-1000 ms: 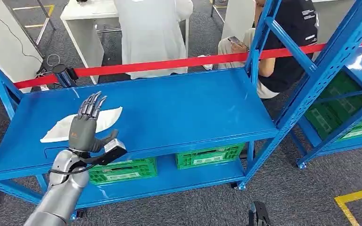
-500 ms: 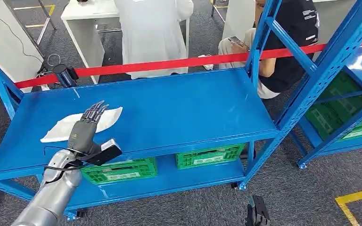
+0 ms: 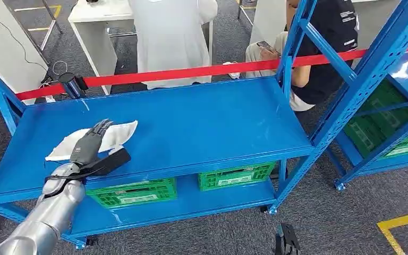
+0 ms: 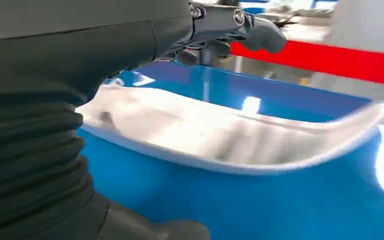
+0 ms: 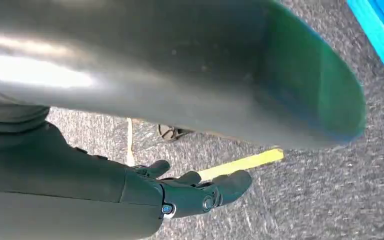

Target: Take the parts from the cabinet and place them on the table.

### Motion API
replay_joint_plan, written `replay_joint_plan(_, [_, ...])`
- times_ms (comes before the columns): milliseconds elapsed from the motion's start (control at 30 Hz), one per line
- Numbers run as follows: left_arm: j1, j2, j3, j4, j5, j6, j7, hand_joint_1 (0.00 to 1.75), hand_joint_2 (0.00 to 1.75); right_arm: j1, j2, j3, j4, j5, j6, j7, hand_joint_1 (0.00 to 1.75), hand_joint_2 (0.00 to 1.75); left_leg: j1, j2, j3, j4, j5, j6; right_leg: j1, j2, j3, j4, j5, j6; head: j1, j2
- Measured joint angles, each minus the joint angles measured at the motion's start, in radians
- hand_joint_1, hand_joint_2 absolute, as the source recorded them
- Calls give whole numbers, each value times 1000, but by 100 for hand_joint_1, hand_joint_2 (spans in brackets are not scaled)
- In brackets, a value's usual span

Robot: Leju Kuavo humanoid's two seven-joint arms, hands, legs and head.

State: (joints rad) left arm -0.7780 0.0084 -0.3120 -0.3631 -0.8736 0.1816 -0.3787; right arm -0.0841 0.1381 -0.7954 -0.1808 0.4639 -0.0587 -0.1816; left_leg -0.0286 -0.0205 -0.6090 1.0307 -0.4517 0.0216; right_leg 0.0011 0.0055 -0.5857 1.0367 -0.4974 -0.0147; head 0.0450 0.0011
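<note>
White part (image 3: 93,139) – blurred up close, partly hidden by left robot hand (image 3: 88,147)

left arm (image 3: 42,220): silver, black cable | left hand (image 3: 87,146): dark grey, ribbed cover

From high on the robot, the head camera looks forward and down over the blue shelf (image 3: 191,127). The left wrist camera skims that shelf close behind the left hand (image 3: 88,146), sharing the white part (image 3: 118,133). The right wrist camera faces the carpet floor (image 5: 305,200).

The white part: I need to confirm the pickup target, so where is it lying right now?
In the head view the white part lies on the left of the blue shelf, with the left hand over it.
</note>
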Motion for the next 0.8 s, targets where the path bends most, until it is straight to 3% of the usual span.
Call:
replay_joint_plan(267, [-24,37,0,34,-57,79,102,0,175,0,1,-1,0,-3,4,-12,0,0,0,0,0,0,0,0,0,0,0,0,0,0,0,0])
replay_joint_plan(467, [-34,56,-19,47,-119,94,174,0,175,1,3,-2,0,-10,0,-14,0,0,0,0,0,0,0,0,0,0,0,0,0,0,0,0])
replay_joint_plan(800, [-42,74,-31,66,-141,73,182,0,175,0,4,-9,0,-9,0,-18,0,0,0,0,0,0,0,0,0,0,0,0,0,0,0,0])
